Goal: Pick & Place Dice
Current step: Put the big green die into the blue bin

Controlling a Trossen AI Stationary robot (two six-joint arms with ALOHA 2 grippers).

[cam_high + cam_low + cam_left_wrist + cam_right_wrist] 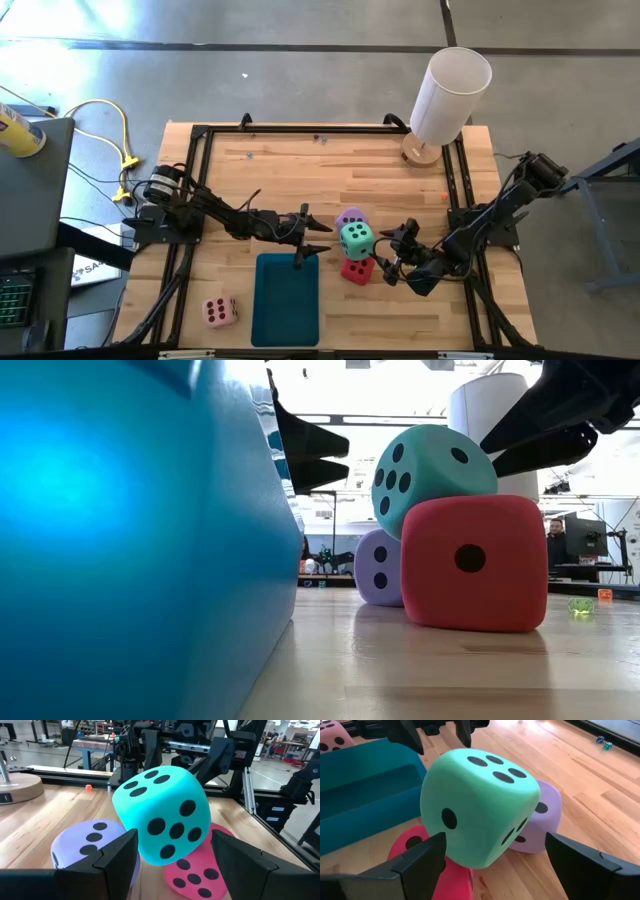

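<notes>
The mint green die (356, 240) sits tilted on top of the red die (356, 271) and leans against the lilac purple die (349, 217); both of those rest on the table. The pale pink die (220, 311) lies alone near the table's near-left corner. My left gripper (315, 233) is open, just left of the stack, above the teal tray's (286, 300) far edge. My right gripper (388, 252) is open, just right of the stack. In both wrist views the green die (162, 812) (477, 812) stands ahead between the fingers, untouched.
A white cylinder (449, 92) on a round wooden base stands at the table's far right corner. Black frame rails (196, 180) run along the table's left, right and far sides. A few tiny dice (603, 742) lie on the far part of the wood.
</notes>
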